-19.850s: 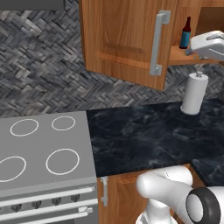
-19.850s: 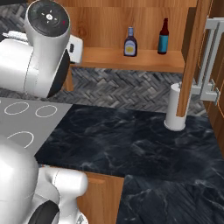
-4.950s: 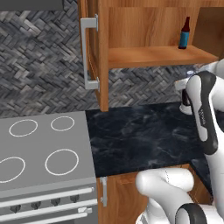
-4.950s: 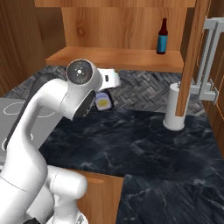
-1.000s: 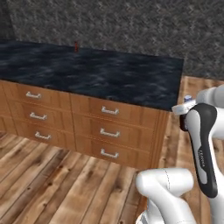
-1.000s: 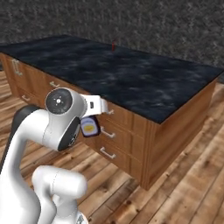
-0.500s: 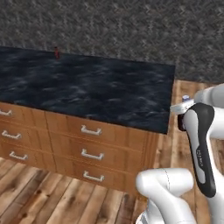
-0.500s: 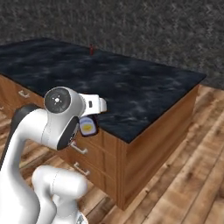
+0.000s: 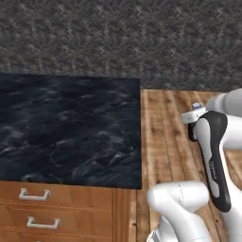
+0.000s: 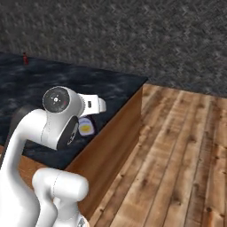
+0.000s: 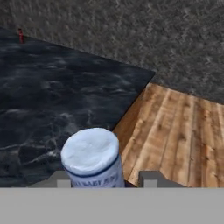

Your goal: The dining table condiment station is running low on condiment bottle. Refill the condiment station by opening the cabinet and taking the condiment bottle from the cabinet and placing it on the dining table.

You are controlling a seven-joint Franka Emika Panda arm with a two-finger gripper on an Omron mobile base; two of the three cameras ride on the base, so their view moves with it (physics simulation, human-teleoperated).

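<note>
Tool [image 11: 104, 179]: pinching the condiment bottle [image 11: 92, 158]; in the hand view the two finger tips [image 11: 149, 178] stand on either side of the bottle's body, close against it.
Condiment bottle: a white cap on top and a dark blue band with a pale label below it; it is held upright between the finger tips, up in the air and off any surface. In the right base view its label shows as a yellow and white patch under the wrist [image 10: 86, 127].
Worktop [image 9: 71, 127]: the dining table's glossy black marble top with grey veins; its wooden side with silver drawer handles [image 9: 34, 194] shows at the lower left of the left base view.
Bottle against worktop: in the hand view the bottle sits over the near corner of the black top, beside the wooden edge; whether it is above the top or just off its end cannot be told.
Small red item [image 11: 20, 35]: stands far back on the worktop, well apart from the bottle.
Floor [image 10: 186, 150]: wooden planks, running beside the end of the worktop.
Wall [image 9: 123, 38]: dark grey woven pattern behind the worktop.
</note>
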